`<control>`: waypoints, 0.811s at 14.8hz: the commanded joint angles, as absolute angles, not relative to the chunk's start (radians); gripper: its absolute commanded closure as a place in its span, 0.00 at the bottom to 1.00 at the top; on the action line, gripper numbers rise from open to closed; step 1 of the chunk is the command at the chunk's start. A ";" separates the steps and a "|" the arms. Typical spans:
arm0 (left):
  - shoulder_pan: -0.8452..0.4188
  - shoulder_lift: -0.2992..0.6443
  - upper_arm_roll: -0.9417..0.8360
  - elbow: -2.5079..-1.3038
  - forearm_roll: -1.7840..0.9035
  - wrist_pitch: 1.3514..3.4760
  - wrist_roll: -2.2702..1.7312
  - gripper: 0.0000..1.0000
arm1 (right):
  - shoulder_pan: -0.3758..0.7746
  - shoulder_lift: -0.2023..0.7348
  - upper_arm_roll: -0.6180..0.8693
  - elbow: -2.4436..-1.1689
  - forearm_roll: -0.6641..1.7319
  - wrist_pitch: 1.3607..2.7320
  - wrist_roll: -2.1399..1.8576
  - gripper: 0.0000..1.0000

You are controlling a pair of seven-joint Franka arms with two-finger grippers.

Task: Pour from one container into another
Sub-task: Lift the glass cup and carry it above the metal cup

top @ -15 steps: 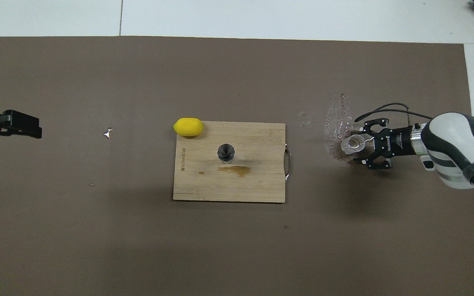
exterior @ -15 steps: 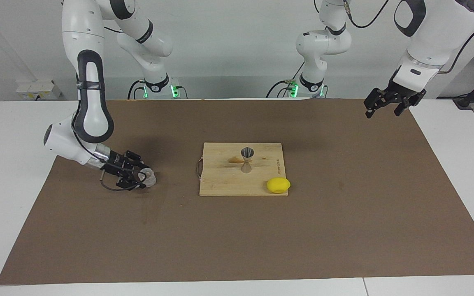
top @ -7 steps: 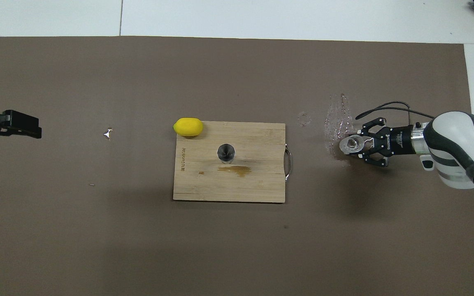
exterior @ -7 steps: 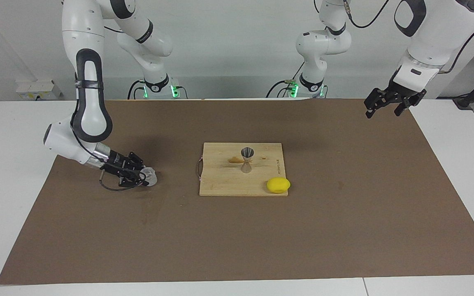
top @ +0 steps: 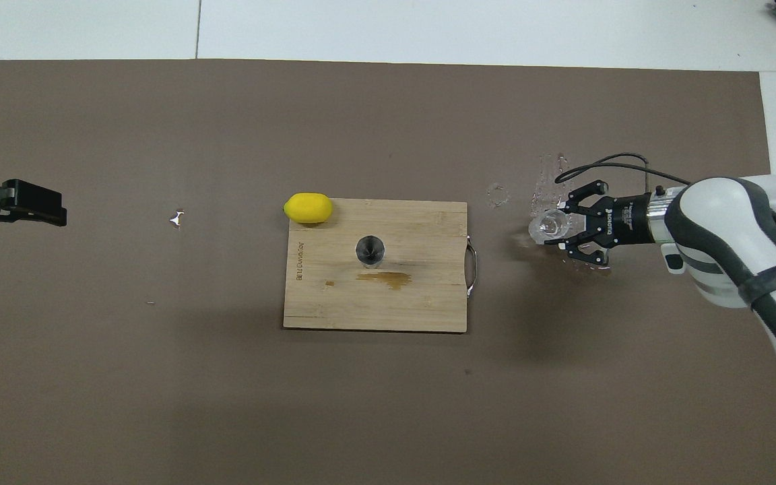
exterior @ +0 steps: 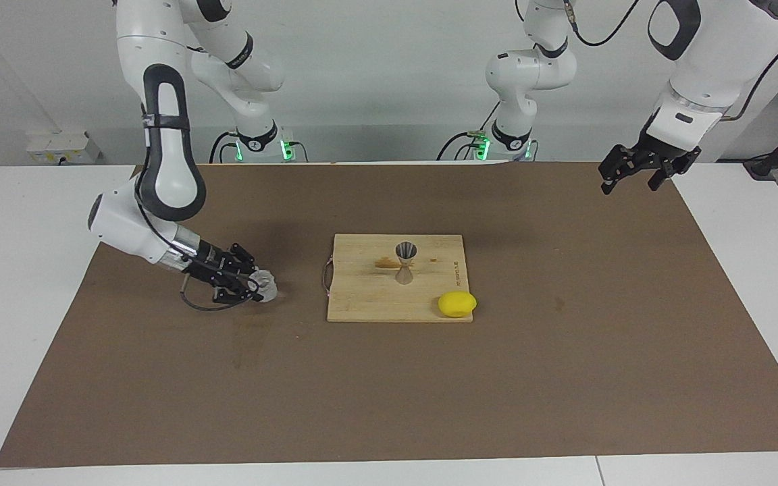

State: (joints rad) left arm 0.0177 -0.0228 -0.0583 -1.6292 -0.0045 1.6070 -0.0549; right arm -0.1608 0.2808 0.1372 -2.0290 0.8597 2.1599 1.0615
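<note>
A small clear cup (exterior: 265,284) (top: 550,226) is clamped sideways in my right gripper (exterior: 254,286) (top: 558,228), which is shut on it just above the brown mat, toward the right arm's end of the table. The silver hourglass jigger (exterior: 405,262) (top: 369,250) stands upright on the wooden cutting board (exterior: 369,297) (top: 415,303) at mid-table. My left gripper (exterior: 635,172) (top: 38,205) hangs open in the air over the mat's edge at the left arm's end and waits.
A yellow lemon (exterior: 457,304) (top: 308,207) lies at the board's corner farther from the robots. A brown stain (top: 388,278) marks the board beside the jigger. Wet splashes (top: 553,185) spot the brown mat (exterior: 564,378) by the cup.
My right gripper closed on the clear cup, lifted it slightly and carried it toward the cutting board. The left arm stayed put.
</note>
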 commanded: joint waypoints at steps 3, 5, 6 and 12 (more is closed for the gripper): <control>0.015 -0.037 -0.054 -1.647 0.008 1.620 -0.064 0.00 | -0.036 0.235 0.140 -2.014 0.890 2.253 1.261 0.93; 0.015 -0.037 -0.054 -1.647 0.008 1.620 -0.063 0.00 | 0.024 0.233 0.138 -1.991 0.890 2.293 1.340 0.93; 0.015 -0.037 -0.054 -1.647 0.008 1.620 -0.064 0.00 | 0.050 0.235 0.137 -1.980 0.888 2.307 1.379 0.93; 0.017 -0.037 -0.054 -1.647 0.008 1.618 -0.063 0.00 | 0.178 0.241 0.130 -1.939 0.855 2.374 1.546 0.93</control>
